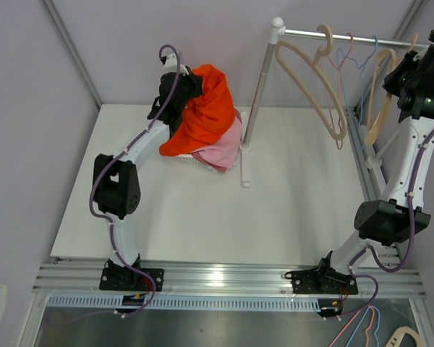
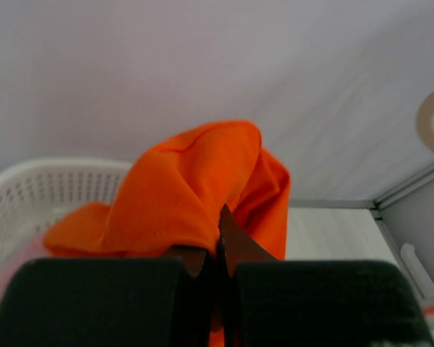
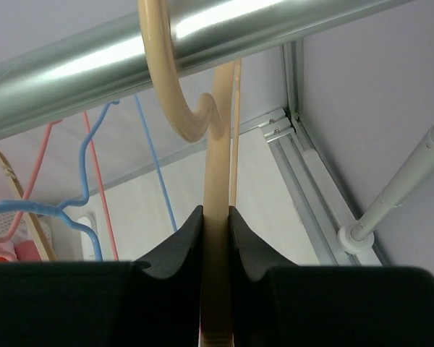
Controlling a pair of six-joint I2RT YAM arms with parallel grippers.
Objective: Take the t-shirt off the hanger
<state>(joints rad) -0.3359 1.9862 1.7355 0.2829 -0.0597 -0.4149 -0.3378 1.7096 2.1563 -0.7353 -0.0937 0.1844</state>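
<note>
A white table (image 1: 275,217) fills the cell, with pale lilac walls behind it and metal framing along its edges. Seen from the top camera, a chrome clothes rail (image 1: 347,36) crosses the far side at about 1 o'clock, held up by a slim stand (image 1: 254,101) near the table's middle.

The t-shirt (image 1: 206,116) sits at about 11 o'clock. It is plain bright orange and bunched into a soft peak, with loose folds falling away toward 5 o'clock. It is on no hanger. Its lower folds drape over a pink garment (image 1: 224,144) that lies in a white perforated basket (image 2: 50,181).

The left gripper (image 2: 218,253) is pinched together on a fold of the orange cloth, with fabric showing in the thin slit between its pads.

At 2 o'clock the right gripper (image 3: 215,238) is clamped on the neck of a beige hanger (image 3: 215,181), which is bare and has its hook looped over the rail. Toward 9 o'clock from it on the rail hang a thin blue hanger (image 3: 72,210) and a thin pink hanger (image 3: 94,166). Another beige hanger (image 1: 315,79) hangs farther along, near the stand.
</note>
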